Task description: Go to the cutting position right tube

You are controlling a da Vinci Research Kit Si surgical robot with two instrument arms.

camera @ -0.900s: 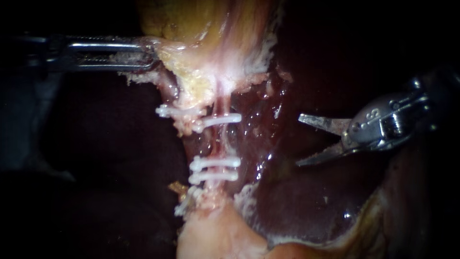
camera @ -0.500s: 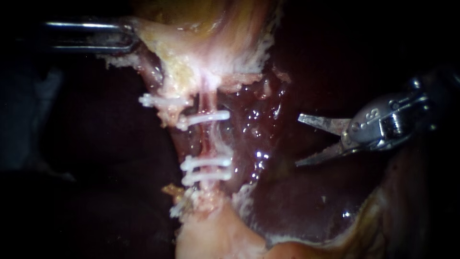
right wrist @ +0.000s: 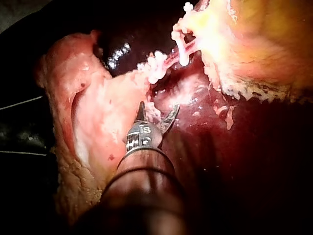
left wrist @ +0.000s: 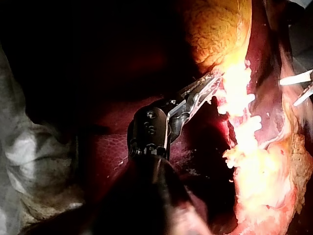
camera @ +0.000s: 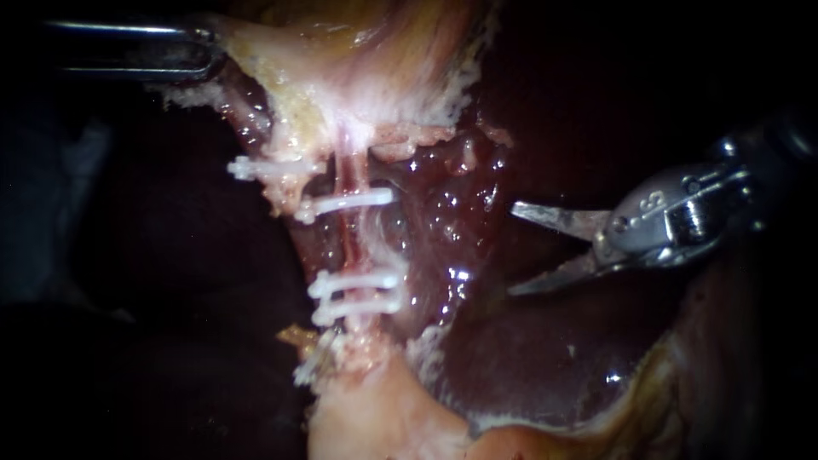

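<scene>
Your right instrument [camera: 511, 250] sits at centre right, its blades spread and holding nothing, well apart from the right tube [camera: 348, 243] at centre frame, so the whole approach remains. The cutting gap lies between the upper clip [camera: 349, 203] and the lower pair [camera: 358, 279]. At upper left, your left instrument [camera: 207, 53] pinches the gallbladder [camera: 366, 68] edge. The tube's far side is hidden.

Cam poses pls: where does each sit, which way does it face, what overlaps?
Endoscope: close above, facing the clipped tube; left instrument enters from left gripping tissue, right instrument from right.
Left wrist: on the left arm, looking along its instrument toward the tissue.
Right wrist: on the right arm, behind its instrument, facing the clips.
Shared: clips in endoscope and right wrist.
</scene>
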